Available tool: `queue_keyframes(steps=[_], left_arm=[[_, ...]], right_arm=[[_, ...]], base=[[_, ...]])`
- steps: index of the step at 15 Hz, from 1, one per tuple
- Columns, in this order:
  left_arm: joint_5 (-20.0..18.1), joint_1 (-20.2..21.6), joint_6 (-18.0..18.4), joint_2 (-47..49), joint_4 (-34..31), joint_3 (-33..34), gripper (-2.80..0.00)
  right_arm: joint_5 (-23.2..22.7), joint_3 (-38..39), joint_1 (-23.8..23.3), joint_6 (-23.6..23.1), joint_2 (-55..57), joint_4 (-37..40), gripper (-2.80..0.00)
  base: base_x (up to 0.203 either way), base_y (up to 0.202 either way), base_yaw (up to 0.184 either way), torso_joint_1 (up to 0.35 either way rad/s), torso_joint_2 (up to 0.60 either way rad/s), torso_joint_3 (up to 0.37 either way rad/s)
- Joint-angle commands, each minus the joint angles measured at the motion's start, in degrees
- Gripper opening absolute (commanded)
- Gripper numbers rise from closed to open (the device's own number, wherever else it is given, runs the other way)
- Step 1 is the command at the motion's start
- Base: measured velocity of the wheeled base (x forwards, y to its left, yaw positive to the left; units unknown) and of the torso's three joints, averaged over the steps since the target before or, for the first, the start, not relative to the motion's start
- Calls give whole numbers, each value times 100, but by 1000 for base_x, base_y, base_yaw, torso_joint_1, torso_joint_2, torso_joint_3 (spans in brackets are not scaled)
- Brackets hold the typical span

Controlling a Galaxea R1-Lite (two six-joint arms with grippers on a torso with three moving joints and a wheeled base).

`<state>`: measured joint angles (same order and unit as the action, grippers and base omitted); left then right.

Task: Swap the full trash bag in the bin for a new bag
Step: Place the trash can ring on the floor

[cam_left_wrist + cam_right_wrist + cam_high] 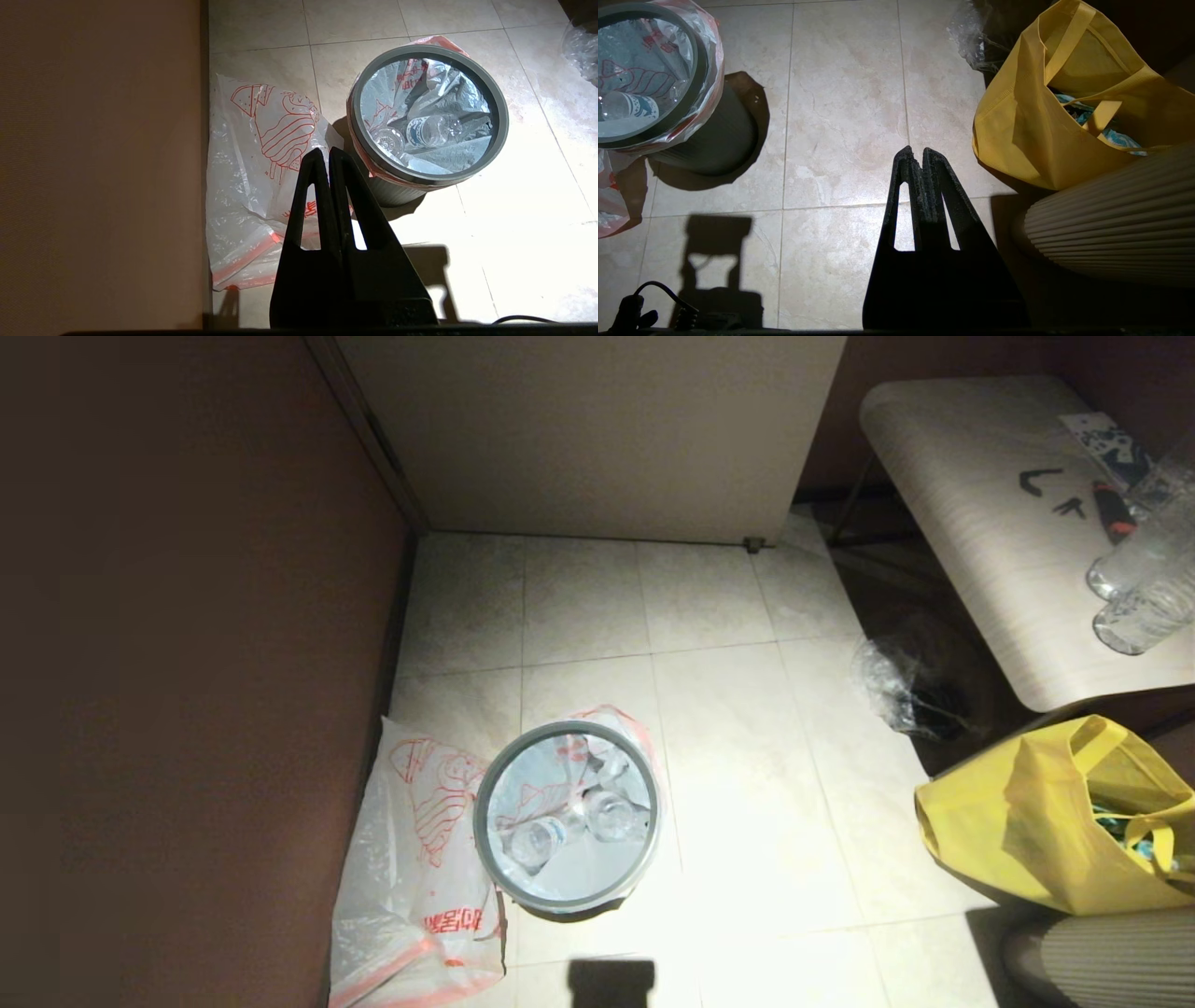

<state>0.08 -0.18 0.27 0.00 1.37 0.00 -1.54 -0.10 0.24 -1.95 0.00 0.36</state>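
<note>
The full trash bag (565, 812) sits inside the bin (567, 817) on the tiled floor, its edge folded over and held under the grey ring rim (500, 126); clear bottles (427, 131) lie in it. The new bag (420, 859) lies flat on the floor, touching the bin on the wall side. My left gripper (324, 151) hangs above the new bag with fingers pressed together, holding nothing. My right gripper (914, 151) hangs over bare tile between bin and tote, likewise pressed together and empty. In my judgement nothing is begun: the ring must come off first, lifted level, then the bag gathered by its edge so no bottle spills. A yellow fabric tote (1055, 821), clear plastic wrap (887, 686) and a table (980, 551) stand well apart; the brown wall (187, 663) crowds the left side.
</note>
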Motion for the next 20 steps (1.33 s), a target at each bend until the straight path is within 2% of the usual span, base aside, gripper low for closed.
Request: queue_keyframes(steps=[1,6,10,13,15,20], left_arm=[[1,1,0,9,4,70,-280],[1,1,0,9,4,70,-280],[1,1,0,9,4,70,-280],[1,1,0,9,4,70,-280],[1,1,0,9,4,70,-280],[1,1,0,9,-2,70,-280]], right_arm=[[-5,1,2,-7,0,8,-280],[6,-164,-6,-293,8,25,-280],[-9,-863,-7,-319,276,464,-280],[-20,-1338,6,-592,847,630,-280],[-8,-1679,1,-836,1444,613,-280],[-201,-3327,150,-925,3763,614,-280]], base=[[0,0,0,0,0,0],[0,0,0,0,0,0],[0,0,0,0,0,0],[0,0,0,0,0,0],[0,0,0,0,0,0],[0,0,0,0,0,0]])
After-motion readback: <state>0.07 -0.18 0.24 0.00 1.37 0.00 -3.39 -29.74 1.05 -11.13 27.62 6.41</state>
